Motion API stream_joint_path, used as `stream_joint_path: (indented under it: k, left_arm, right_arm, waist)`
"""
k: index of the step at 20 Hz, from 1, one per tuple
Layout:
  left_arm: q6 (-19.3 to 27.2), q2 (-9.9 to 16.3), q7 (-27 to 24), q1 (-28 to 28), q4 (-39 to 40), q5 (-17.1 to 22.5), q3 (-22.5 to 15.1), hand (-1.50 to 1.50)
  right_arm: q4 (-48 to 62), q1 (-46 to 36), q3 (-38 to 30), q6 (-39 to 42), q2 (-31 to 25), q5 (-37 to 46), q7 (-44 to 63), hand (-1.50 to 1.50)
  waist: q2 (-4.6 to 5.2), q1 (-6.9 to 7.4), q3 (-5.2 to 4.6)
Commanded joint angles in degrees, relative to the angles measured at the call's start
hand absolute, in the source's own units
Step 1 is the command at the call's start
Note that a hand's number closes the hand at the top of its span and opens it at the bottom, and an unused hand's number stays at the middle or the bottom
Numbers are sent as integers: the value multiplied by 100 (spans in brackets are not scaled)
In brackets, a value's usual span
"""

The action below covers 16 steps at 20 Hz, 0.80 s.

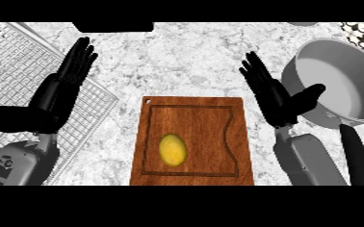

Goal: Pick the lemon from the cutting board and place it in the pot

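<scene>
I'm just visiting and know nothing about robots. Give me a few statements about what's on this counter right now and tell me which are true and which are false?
1. The lemon lies on the cutting board. True.
2. The right hand is curled round the lemon. False: it is open, fingers straight, beside the board's upper right corner and holding nothing.
3. The pot sits to the right of the cutting board. True.
4. The lemon is already inside the pot. False: nothing shows inside the pot.
5. The left hand shows over a wire rack at the left. True.
</scene>
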Motion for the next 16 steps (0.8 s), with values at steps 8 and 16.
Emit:
stream_joint_path:
  k: [8,16]
  left_arm:
    - [1050,-653,-152,855,358,-221,152,0]
    - [949,-962,-991,1677,184,-298,-47,0]
  right_arm:
    - [-1308,456,-987,-1446,-1278,2144,-1758,-150]
    - [-3428,2720,1023,-2402,109,3535,-3861,-150]
  waist:
    - [-381,-494,-90]
    - [-279,-86,-58]
